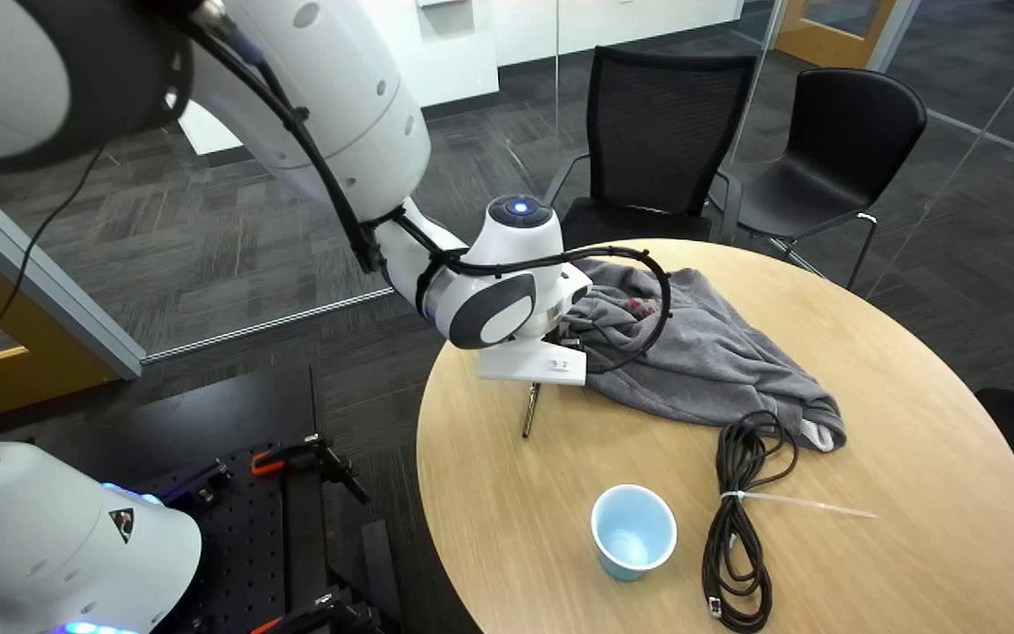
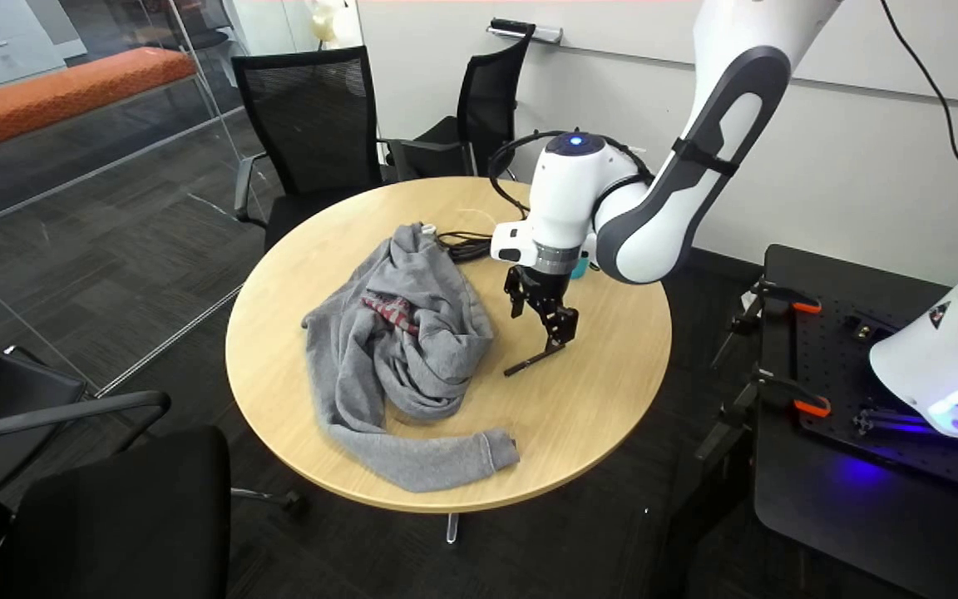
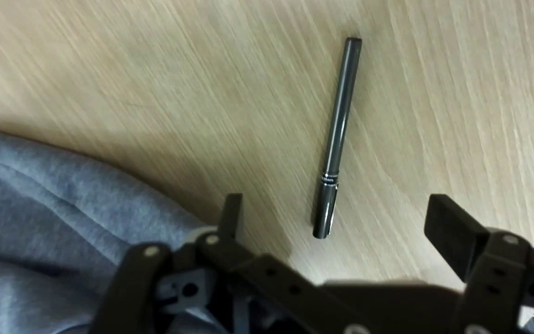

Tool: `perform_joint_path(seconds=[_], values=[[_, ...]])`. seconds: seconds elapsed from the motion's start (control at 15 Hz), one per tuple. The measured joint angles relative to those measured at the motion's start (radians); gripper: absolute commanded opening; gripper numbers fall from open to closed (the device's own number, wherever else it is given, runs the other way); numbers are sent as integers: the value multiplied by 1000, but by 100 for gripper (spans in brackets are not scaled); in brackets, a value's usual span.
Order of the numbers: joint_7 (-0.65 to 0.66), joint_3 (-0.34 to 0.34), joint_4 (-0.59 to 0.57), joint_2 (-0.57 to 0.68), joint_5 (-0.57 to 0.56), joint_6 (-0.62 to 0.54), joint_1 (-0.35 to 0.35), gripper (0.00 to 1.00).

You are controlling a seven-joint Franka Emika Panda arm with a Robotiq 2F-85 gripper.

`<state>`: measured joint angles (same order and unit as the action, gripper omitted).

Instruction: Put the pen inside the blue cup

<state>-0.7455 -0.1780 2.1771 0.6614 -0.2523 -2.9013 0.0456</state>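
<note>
Pen [image 3: 337, 139]: slim, straight, dark grey, with a clip and a lettered band. Lies flat on the round wooden table [image 1: 912, 440]. In the wrist view its clip end points to 6 o'clock, its plain end just past 12.

Gripper [image 3: 334, 211]: black, carried by the white arm [image 2: 745, 25] above the pen. Jaws stand wide; in the wrist view they show at 9 and 3 o'clock of the clip end, apart from it on both sides. Exact height over the table cannot be told. In an exterior view a white plate [image 1: 532, 363] masks most of the gripper.

Blue cup [image 1: 634, 533]: small, round, light blue, pale inside. Stands upright on the table, at 5 o'clock from the pen in an exterior view, well apart from it.

Black cable [image 1: 727, 519]: coiled, at 3 o'clock from the cup and near it. Pale strap [image 1: 811, 504] round its middle, tail toward 3 o'clock.

Grey cloth [image 1: 709, 361]: crumpled, at 1 o'clock from the cup, at 8 o'clock from the pen in the wrist view. Shows a red patterned patch [image 2: 390, 311].

Surroundings, in an exterior view: mesh chair [image 1: 667, 132] at the table's 12 o'clock; black stand [image 1: 234, 405] at its 9 o'clock.
</note>
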Motion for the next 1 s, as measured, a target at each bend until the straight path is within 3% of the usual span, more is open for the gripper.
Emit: perform_joint_path(seconds=[0.6, 0.67, 0.73, 1.0], values=[[0, -12, -89, 136, -1, 0, 13, 100], [0, -13, -95, 144, -1, 0, 13, 96], [0, -14, -101, 151, -1, 0, 14, 82], [0, -19, -119, 171, -2, 0, 16, 67]])
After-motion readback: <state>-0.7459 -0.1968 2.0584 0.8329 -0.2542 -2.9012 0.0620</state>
